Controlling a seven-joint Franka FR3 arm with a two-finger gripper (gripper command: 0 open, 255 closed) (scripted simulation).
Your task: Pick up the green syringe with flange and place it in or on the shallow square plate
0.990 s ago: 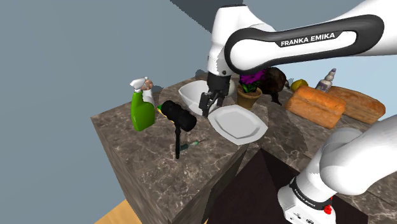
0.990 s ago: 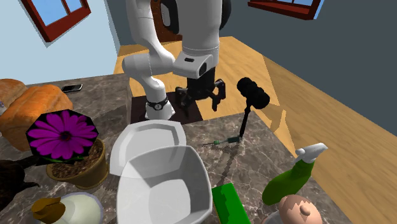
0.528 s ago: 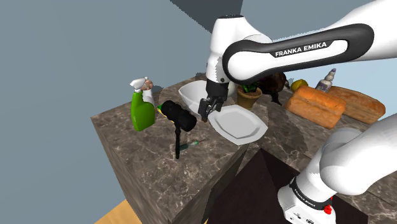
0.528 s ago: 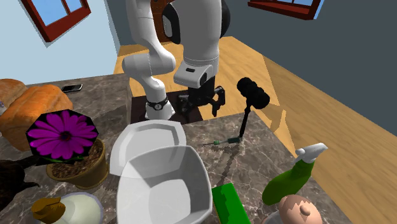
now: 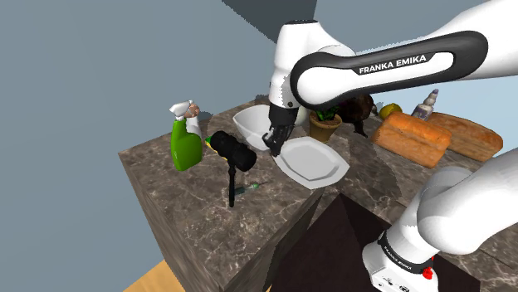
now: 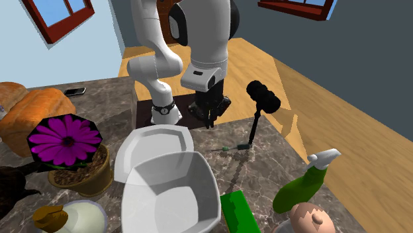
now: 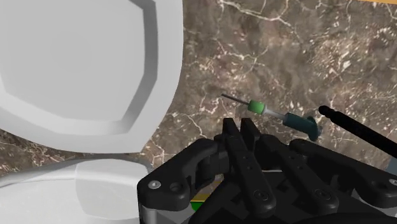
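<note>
Two black fingers of the gripper (image 7: 240,125) are pressing together with nothing between them, and the gripper is hovering just beside the rim of the shallow white plate (image 7: 76,63). The green syringe (image 7: 280,113) is lying flat on the marbled counter (image 7: 273,44), near the plate but apart from it, between the plate and a black hammer (image 6: 263,98) standing upright.

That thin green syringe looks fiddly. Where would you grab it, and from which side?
The syringe lies flat on the counter, so I'd come straight down and pinch the barrel across its width, between green hub and flange. The needle is too thin, and a black rod crowds the flange end. The shut end effector must open first.
</note>
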